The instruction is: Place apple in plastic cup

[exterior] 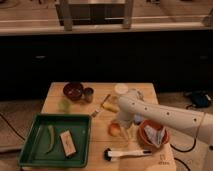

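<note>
The apple (114, 129), small and orange-red with a paler patch, lies on the wooden table (100, 145) right of the middle. My gripper (121, 121) hangs at the end of the white arm (165, 117), which reaches in from the right. It sits right over the apple's upper right side, and the contact is hidden. A pale round plastic cup (121, 88) stands at the back of the table, just behind the arm's wrist.
An orange bowl (143, 138) with a white packet stands right of the apple. A green tray (30, 150) at front left holds a green pepper and a bar. A dark bowl (73, 91), small can (88, 94), greenish lump (64, 105), yellow item (108, 103) and brush (125, 153) also lie on the table.
</note>
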Motion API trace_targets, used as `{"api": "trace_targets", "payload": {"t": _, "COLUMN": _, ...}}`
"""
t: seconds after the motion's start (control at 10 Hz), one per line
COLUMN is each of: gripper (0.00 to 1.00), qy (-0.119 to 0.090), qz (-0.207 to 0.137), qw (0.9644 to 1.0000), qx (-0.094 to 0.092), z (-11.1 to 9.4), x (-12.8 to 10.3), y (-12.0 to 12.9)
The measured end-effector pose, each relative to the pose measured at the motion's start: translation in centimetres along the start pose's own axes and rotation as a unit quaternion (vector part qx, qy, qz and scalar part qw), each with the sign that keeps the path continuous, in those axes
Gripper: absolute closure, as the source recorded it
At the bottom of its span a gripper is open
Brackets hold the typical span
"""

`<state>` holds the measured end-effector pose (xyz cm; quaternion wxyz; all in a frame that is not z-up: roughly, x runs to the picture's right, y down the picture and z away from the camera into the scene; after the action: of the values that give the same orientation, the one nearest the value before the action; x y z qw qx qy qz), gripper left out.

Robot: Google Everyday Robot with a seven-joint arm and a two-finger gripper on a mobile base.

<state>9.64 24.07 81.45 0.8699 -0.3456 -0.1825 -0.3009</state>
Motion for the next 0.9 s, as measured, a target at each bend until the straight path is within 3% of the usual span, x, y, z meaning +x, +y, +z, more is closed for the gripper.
{"api": "trace_targets", "payload": {"t": 0.9, "gripper": 0.20, "qy": 0.001, "qz": -0.013, "qw": 0.9999, "qx": -0.003, "z": 0.13, "x": -0.10, "y": -0.11}}
